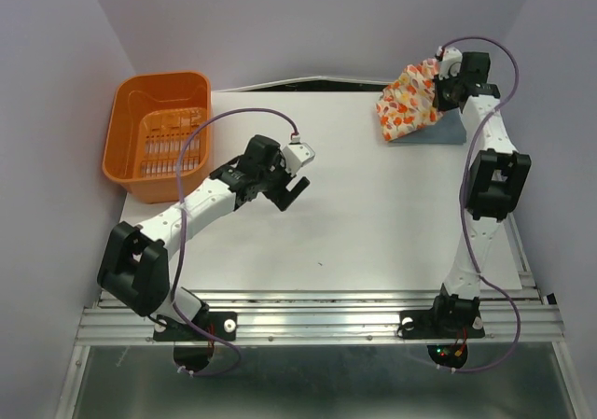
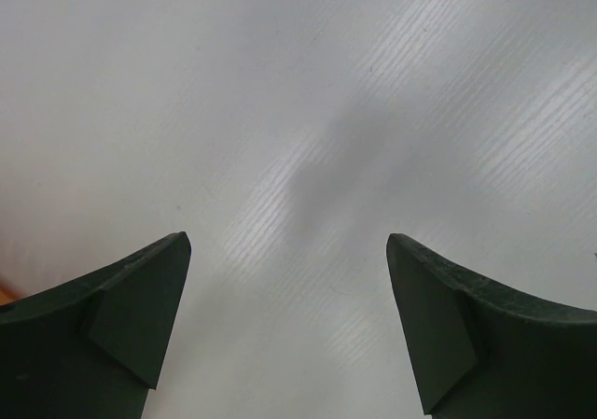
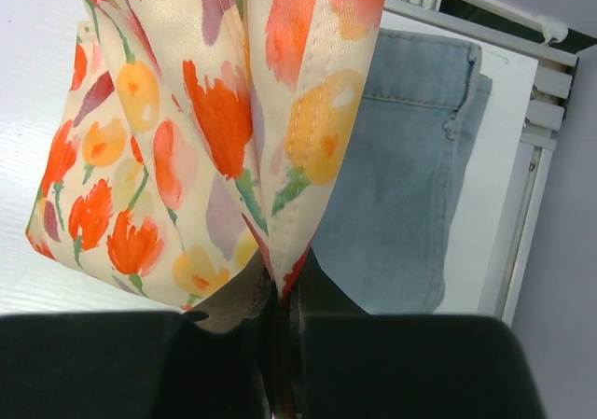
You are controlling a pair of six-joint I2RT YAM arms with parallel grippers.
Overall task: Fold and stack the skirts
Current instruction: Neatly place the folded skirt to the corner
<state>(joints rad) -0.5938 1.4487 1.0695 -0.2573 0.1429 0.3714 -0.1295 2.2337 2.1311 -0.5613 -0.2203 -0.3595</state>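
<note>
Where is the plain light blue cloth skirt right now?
In the top view, the light blue skirt lies at the white table's far right corner, partly hidden by the flower-print cream skirt pinched in the right gripper.

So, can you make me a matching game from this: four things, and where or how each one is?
1 flowered skirt
2 blue skirt
3 orange basket
4 left claw

A open, holding nothing
B lying flat, far right
C pinched in the right claw
D standing far left

Pairs: 1-C, 2-B, 3-D, 4-A

White arms [image 1: 196, 202], black joints [image 1: 135, 265], purple cables [image 1: 244, 112]
</note>
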